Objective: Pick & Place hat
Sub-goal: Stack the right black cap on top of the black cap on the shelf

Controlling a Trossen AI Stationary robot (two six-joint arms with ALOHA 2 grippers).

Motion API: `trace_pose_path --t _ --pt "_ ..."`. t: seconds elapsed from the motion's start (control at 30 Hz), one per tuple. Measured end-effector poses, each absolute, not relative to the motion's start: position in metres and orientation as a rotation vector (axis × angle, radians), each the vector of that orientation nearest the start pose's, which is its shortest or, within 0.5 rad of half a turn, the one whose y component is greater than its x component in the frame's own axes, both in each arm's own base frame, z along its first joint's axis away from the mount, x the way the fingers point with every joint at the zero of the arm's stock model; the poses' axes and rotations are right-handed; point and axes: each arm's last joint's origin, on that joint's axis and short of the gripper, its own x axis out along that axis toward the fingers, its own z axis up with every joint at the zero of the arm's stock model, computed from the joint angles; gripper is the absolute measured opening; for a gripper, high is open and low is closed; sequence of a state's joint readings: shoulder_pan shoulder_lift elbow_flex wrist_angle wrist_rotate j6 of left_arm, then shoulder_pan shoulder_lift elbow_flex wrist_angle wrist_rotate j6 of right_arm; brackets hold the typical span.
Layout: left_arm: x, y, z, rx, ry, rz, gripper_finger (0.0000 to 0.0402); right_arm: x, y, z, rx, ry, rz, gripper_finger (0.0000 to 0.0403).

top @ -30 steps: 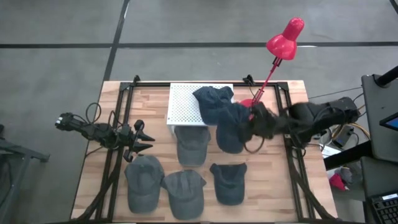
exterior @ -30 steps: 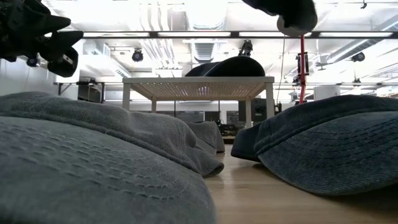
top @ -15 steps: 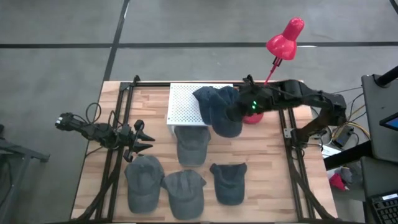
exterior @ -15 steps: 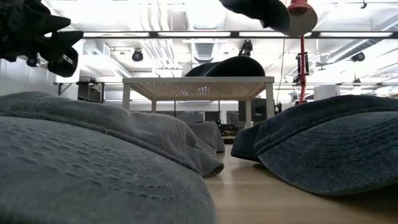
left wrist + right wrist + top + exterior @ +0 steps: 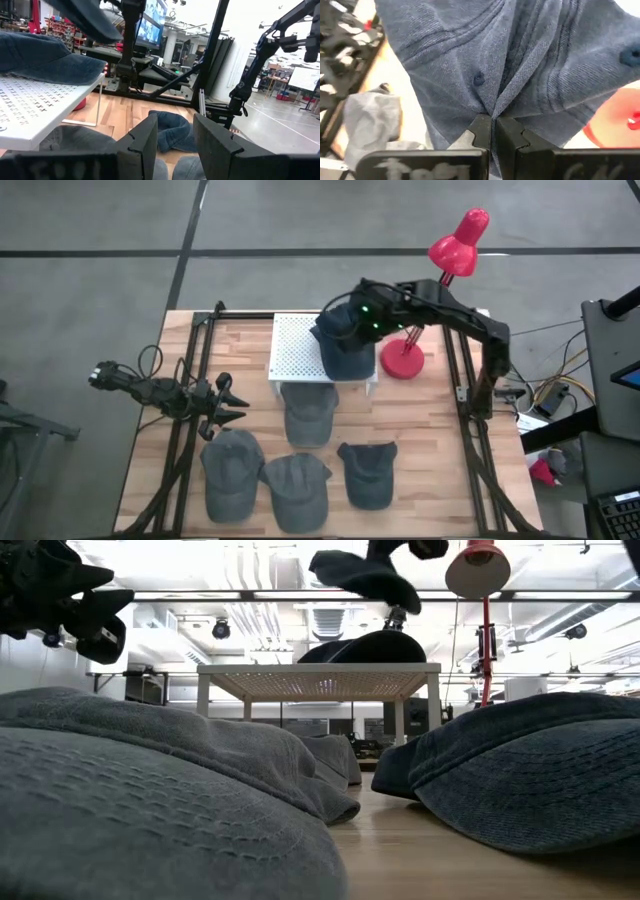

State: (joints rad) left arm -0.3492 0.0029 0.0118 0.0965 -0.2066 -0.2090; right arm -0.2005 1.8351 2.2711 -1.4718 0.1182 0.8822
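Note:
My right gripper (image 5: 358,330) reaches from the table's right over the white perforated stand (image 5: 295,350) and is shut on a blue denim cap (image 5: 350,360). In the low view that cap (image 5: 365,575) hangs in the air above the stand (image 5: 320,670). A darker cap (image 5: 370,648) rests with its underside on the stand top. My left gripper (image 5: 222,406) waits open near the table's left side, touching nothing; its fingers (image 5: 150,142) stand apart in the left wrist view. My right gripper pinches a gathered fold of the blue cap's crown (image 5: 492,111), close to the top button (image 5: 478,78), between its two fingers (image 5: 481,127). The cap is lifted clear and hangs below the fingers above the stand. How many layers are in the fold, I cannot tell.
Several grey-blue caps lie on the wooden table nearer than the stand: one (image 5: 308,412) just before it, others (image 5: 232,470), (image 5: 297,490), (image 5: 367,473) along the near side. A red desk lamp's base (image 5: 403,360) stands right of the stand, its head (image 5: 460,240) high beyond the far edge.
My right gripper has swung from the table's right side toward its left and far edge, carrying the blue cap. The cap has moved from beside the lamp base to above the white stand, staying lifted clear in the shut fingers.

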Motion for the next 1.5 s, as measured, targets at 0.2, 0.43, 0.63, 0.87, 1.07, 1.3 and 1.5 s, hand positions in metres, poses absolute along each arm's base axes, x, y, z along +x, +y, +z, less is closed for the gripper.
trace_pose_path --t 0.2,0.43,0.63,0.87,1.07,1.3,1.5 --pt "0.092 -0.027 0.177 -0.237 -0.086 -0.153 0.0129 0.337 -0.095 0.424 0.901 0.883 -0.758 0.0008" --pt "0.092 -0.027 0.177 -0.238 -0.086 -0.153 0.0129 0.353 -0.108 0.403 0.961 0.963 -0.738 0.0008" --pt "0.092 -0.027 0.177 -0.237 -0.086 -0.153 0.0129 0.361 -0.118 0.389 0.963 1.004 -0.749 0.0008" --pt "0.092 -0.027 0.176 -0.237 -0.086 -0.153 0.0129 0.359 -0.127 0.386 0.973 1.013 -0.779 0.0008" --pt "0.092 -0.027 0.177 -0.237 -0.086 -0.153 0.0129 0.358 -0.129 0.385 0.973 1.022 -0.793 0.0008" --pt "0.092 -0.027 0.177 -0.237 -0.086 -0.153 0.0129 0.359 -0.13 0.372 0.974 1.071 -0.813 0.0008" --pt "0.092 -0.027 0.177 -0.237 -0.086 -0.153 0.0129 0.362 -0.132 0.359 0.976 1.095 -0.826 0.0009"
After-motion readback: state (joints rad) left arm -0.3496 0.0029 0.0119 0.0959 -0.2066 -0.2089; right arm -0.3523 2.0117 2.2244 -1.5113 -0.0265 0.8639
